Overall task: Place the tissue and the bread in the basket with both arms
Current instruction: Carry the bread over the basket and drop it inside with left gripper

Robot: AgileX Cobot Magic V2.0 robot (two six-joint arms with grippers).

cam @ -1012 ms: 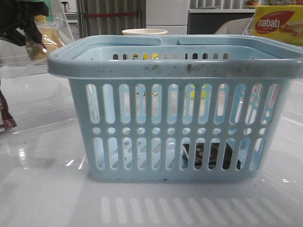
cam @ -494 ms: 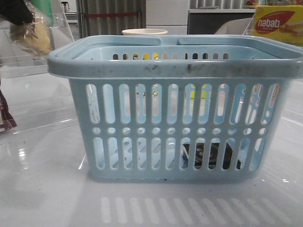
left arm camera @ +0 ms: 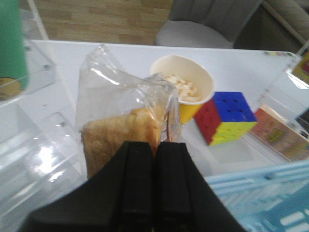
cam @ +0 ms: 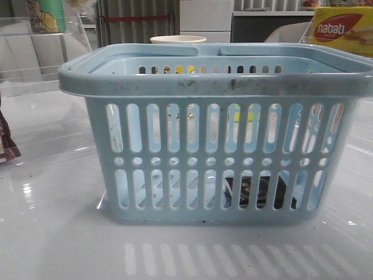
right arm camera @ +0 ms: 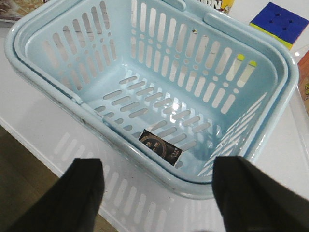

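The light-blue basket point(cam: 215, 87) fills the middle of the front view. The black tissue point(right arm camera: 160, 149) lies flat on its floor near one wall and shows through the slots as the tissue point(cam: 256, 192). Above and just outside the basket rim point(right arm camera: 145, 159), my right gripper point(right arm camera: 164, 193) hangs open and holds nothing. My left gripper point(left arm camera: 154, 145) is shut on the clear bag of the bread point(left arm camera: 120, 135), held in the air beside a basket corner point(left arm camera: 260, 193). Neither gripper shows in the front view.
A paper cup of snacks point(left arm camera: 186, 87) and a colour cube point(left arm camera: 224, 116) stand behind the basket. A yellow nabati box point(cam: 344, 29) is at the back right. A clear acrylic stand point(cam: 41, 52) with a green can point(left arm camera: 9, 43) is at the left, near a maroon packet point(cam: 6, 146).
The left gripper with the bread has risen from the upper left of the front view and left it. The basket and tissue have not moved.
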